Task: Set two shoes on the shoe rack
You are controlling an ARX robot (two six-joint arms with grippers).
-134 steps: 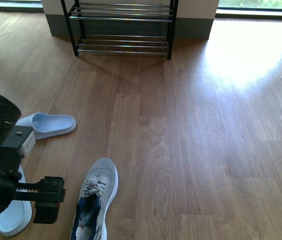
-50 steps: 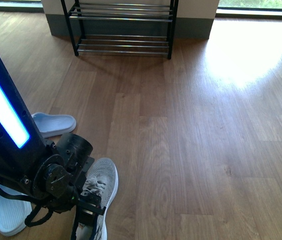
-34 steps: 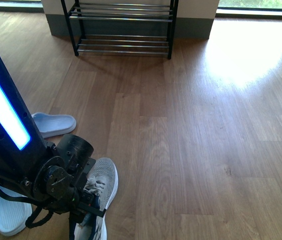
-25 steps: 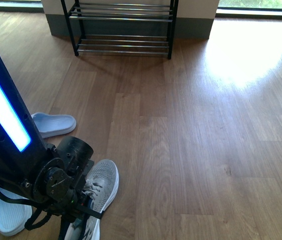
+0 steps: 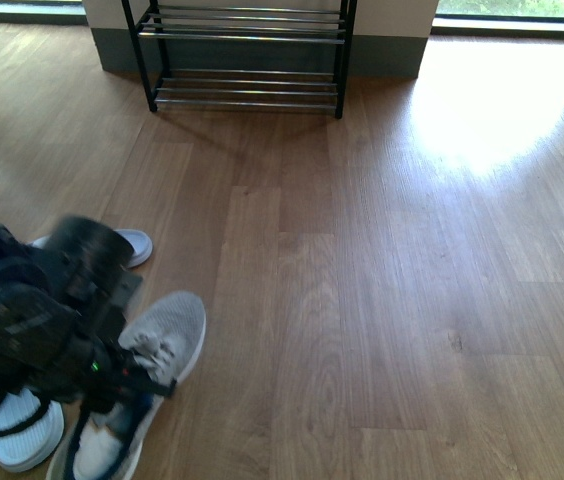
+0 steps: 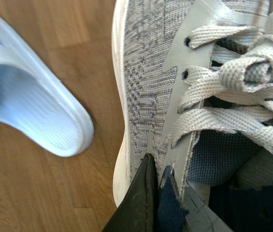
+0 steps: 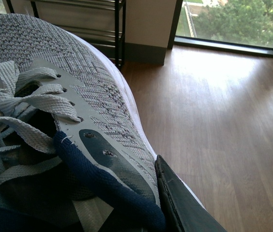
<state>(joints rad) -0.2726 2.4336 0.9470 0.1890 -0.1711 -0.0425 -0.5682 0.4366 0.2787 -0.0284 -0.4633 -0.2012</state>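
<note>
The shoe rack (image 5: 247,50), a black frame with chrome bars, stands against the far wall. A grey sneaker (image 5: 162,335) with a navy lining is at the near left of the floor, toe pointing up and right. My left gripper (image 5: 112,395) is shut on its collar beside the laces. The left wrist view shows the sneaker (image 6: 146,72) with a black finger (image 6: 139,203) outside its side wall. My right gripper (image 7: 148,193) is shut on a second grey sneaker (image 7: 54,63), one finger (image 7: 180,205) outside the side wall. The rack (image 7: 102,19) is far behind. This gripper is out of the front view.
Two pale blue slippers lie on the wood floor at the left, one (image 5: 134,245) behind my left arm (image 5: 42,320) and one (image 5: 12,430) by the sneaker's heel. The slipper (image 6: 35,111) lies beside the sneaker in the left wrist view. A sunlit patch (image 5: 482,110) is at the far right.
My left gripper, earlier beside the sneaker, has closed on its collar. The arm has folded down, and the sneaker has shifted left and turned its toe to the right.
</note>
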